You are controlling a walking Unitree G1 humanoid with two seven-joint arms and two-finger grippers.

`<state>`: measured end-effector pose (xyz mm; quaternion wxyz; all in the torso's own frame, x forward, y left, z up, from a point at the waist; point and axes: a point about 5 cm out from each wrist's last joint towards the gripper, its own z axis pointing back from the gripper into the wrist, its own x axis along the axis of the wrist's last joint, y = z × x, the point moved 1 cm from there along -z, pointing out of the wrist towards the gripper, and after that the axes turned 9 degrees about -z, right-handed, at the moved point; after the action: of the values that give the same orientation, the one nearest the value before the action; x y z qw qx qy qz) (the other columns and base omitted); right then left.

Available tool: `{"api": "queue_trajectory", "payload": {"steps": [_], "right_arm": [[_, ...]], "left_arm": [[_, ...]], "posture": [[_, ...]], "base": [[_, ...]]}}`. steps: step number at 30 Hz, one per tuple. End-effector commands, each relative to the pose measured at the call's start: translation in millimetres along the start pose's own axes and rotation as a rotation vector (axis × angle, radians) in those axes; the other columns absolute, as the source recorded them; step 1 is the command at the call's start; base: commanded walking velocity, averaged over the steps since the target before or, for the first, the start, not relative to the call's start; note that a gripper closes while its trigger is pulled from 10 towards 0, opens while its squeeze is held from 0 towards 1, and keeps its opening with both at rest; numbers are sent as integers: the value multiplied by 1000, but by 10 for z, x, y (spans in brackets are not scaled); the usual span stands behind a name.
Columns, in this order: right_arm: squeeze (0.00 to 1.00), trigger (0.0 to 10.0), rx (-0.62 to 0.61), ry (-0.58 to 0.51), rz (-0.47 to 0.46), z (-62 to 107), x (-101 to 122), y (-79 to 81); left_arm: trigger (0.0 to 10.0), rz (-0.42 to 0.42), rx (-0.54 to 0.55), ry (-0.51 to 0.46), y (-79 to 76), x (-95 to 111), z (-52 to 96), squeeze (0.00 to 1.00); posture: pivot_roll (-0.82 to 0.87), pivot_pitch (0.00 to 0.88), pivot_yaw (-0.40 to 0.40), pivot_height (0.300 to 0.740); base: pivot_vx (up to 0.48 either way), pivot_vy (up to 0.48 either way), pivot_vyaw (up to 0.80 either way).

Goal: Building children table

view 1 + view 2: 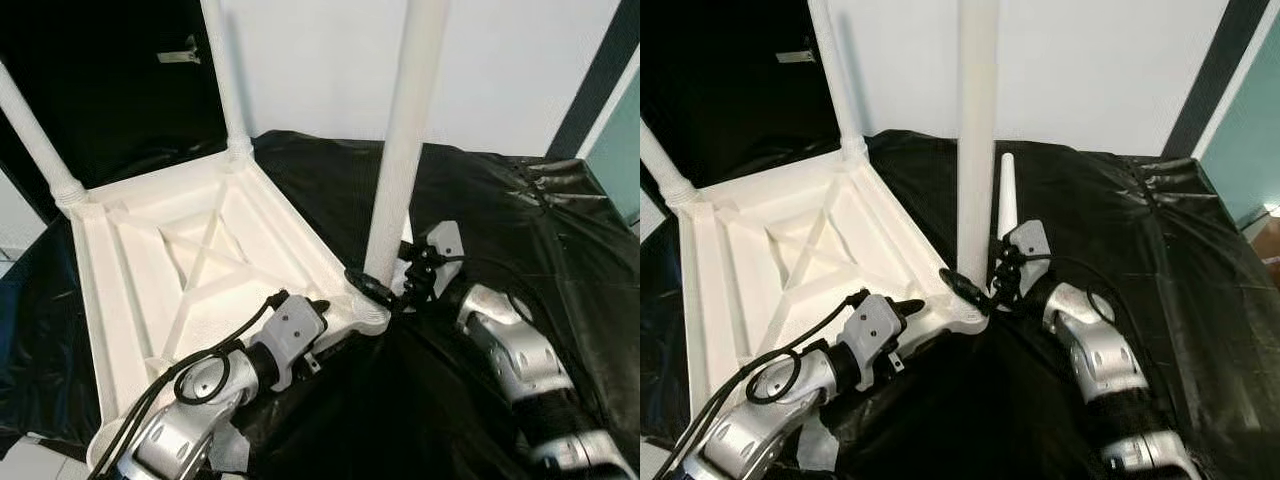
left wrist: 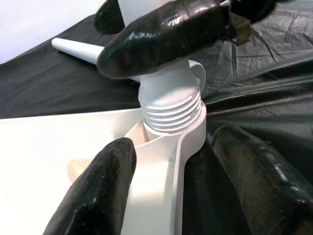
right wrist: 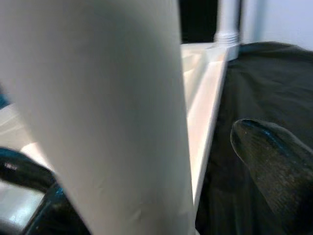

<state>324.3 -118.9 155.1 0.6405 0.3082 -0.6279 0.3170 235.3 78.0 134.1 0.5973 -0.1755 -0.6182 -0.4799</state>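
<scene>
Two grippers meet at the upturned table's (image 1: 150, 290) near corner: right gripper (image 1: 375, 285) jaws stand open around the upright leg (image 1: 400, 150); left gripper (image 1: 320, 305) jaws released astride the corner socket (image 2: 190, 132). No writing readable.

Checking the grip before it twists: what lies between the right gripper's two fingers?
The upright white leg stands between them, near its base at the tabletop corner; the right gripper straddles it, seen in the right wrist view.

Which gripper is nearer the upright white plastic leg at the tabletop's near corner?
Right. The right gripper stands open around the upright white plastic leg at its base; the left gripper straddles the white tabletop's edge beside the socket.
</scene>
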Motion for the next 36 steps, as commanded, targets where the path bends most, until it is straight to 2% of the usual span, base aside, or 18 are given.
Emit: {"api": "queue_trajectory", "payload": {"steps": [1, 2, 3, 5, 6, 7, 8, 20, 21, 22, 23, 30, 36], "right_arm": [[0, 10000, 29, 27, 8, -10, -41, -4], [0, 10000, 49, 39, 6, -23, -47, -8], [0, 8392, 73, 56, 9, -34, -59, -3], [0, 8392, 89, 66, 8, -39, -68, 0], [0, 5804, 110, 77, 4, -38, -82, 3], [0, 1333, 122, 84, 6, -35, -100, 6], [0, 0, 128, 87, -1, -31, -113, 5], [0, 0, 99, 73, -54, -40, -188, -66], [0, 4471, 73, 68, -59, -48, -186, -77], [0, 4471, 73, 68, -59, -48, -186, -77], [0, 10000, 42, 48, -71, -62, -172, -79], [0, 10000, -126, 46, -66, -130, -222, -41], [0, 10000, -312, 31, -136, -199, -335, 80]], "left_arm": [[10000, -6, -28, 14, -7, -33, -5, 0], [10000, -9, -28, 16, -6, -35, -12, 0], [10000, -6, -26, 16, -1, -34, -18, 0], [10000, -3, -24, 15, 2, -32, -24, 0], [10000, -5, -22, 16, 5, -35, -30, 0], [10000, -8, -16, 15, 15, -38, -35, 0], [10000, -10, -11, 15, 22, -39, -39, 0], [10000, -19, 0, 11, 63, -41, -78, 0], [10000, -23, -2, 9, 73, -42, -87, 0], [10000, -23, -2, 9, 73, -42, -87, 0], [10000, -27, -4, 8, 82, -44, -94, 0], [10000, -36, -4, 5, 100, -48, -111, 0], [10000, -45, -4, 3, 99, -46, -135, 0]], "posture": [[4, 0, -9, 740], [6, 0, -10, 740], [9, 0, -14, 740], [10, 0, -15, 740], [12, 0, -17, 740], [15, 0, -21, 740], [17, 0, -23, 740], [-1, 0, -14, 740], [-8, 0, -12, 740], [-8, 0, -12, 740], [-12, 0, -12, 740], [-22, 0, -6, 740], [-26, 0, -7, 740]], "base": [[0, 0, 0], [0, 0, 0], [0, 0, 0], [0, 0, 0], [0, 0, 0], [0, 0, 0], [0, 0, 0], [0, 0, 0], [0, 0, 0], [0, 0, 0], [0, 0, 0], [0, 0, 0], [0, 0, 0]]}}
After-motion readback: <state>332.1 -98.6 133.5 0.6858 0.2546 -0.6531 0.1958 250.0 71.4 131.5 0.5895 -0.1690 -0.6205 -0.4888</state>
